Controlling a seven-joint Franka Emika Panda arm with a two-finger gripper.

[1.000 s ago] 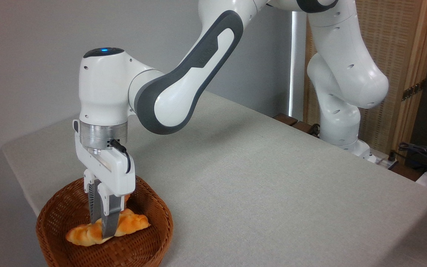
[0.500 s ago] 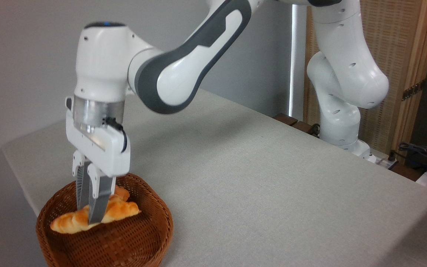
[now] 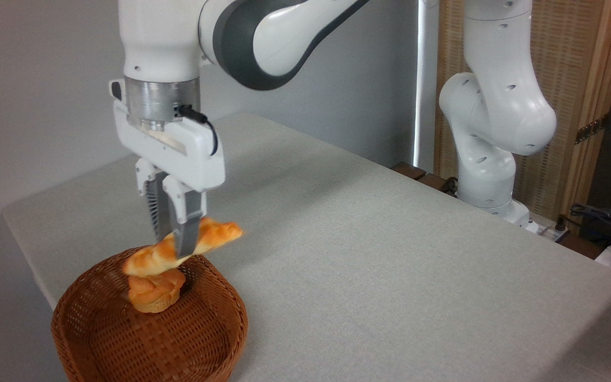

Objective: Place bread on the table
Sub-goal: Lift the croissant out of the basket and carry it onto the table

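Basket (image 3: 98, 339) cut by bottom edge, bread (image 3: 215, 236) tip blurred

bun (image 3: 155, 291) in basket (image 3: 98, 339), bread (image 3: 149, 258) above

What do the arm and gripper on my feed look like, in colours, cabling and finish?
The arm is glossy white with rounded joints and dark grey curved panels. A bare metal ring sits at the wrist, where a short black cable loops out. The gripper has a boxy white body and two grey fingers, one ridged.
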